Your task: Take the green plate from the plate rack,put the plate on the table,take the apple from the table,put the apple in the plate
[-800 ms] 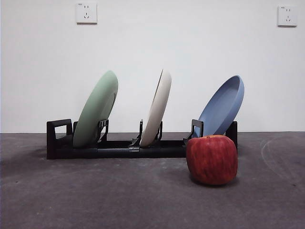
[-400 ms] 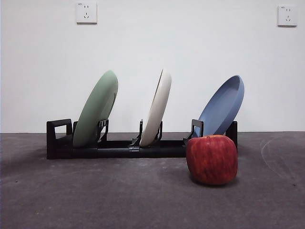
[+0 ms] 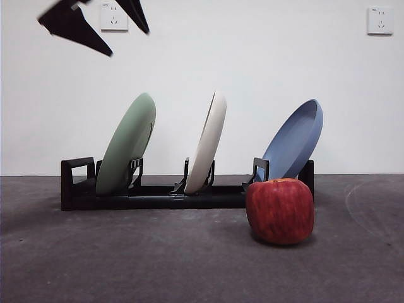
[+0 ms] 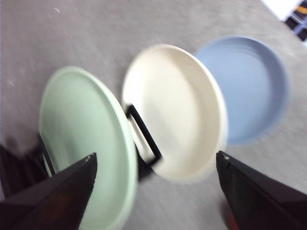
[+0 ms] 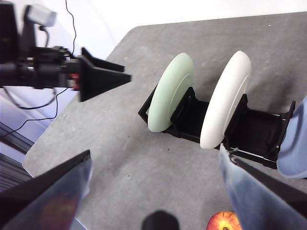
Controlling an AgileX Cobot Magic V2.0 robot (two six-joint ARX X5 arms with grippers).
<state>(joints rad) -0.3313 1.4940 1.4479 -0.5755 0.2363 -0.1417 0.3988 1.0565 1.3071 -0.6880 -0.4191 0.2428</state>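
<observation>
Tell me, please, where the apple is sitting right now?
In the front view the apple rests on the table, right of centre, just in front of the plate rack end that holds the blue plate.

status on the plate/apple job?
Done: nothing. The green plate sits in the plate rack; the apple is on the table. In hand: left claw, open, high above the plate. Left: everything. Right claw waits open.
</observation>
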